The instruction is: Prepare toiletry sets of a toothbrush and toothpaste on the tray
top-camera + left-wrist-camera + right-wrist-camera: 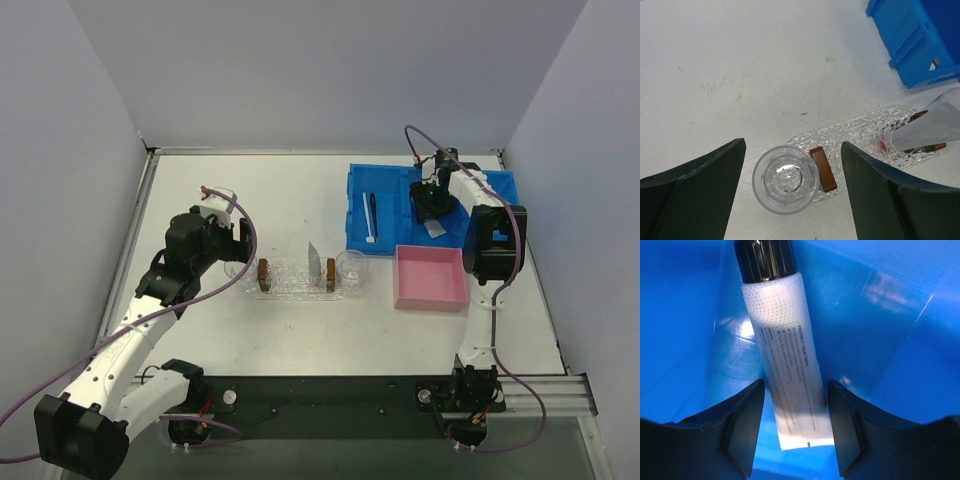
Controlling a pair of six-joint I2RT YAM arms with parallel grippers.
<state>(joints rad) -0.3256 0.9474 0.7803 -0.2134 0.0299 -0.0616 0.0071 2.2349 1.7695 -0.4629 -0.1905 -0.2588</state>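
The clear textured tray (295,282) lies mid-table and also shows in the left wrist view (860,132). One silvery toothpaste tube (314,260) stands tilted on it. My left gripper (238,245) is open and hovers over a clear cup (785,179) at the tray's left end, apart from it. My right gripper (432,203) is down in the blue bin (500,185). Its open fingers straddle the second toothpaste tube (787,375), black cap away from me. A black toothbrush (372,210) and a white toothbrush (366,228) lie in the bin's left compartment.
Two small brown blocks (263,274) (329,272) stand on the tray. A second clear cup (351,266) sits at the tray's right end. A pink rectangular box (430,277) lies in front of the blue bin.
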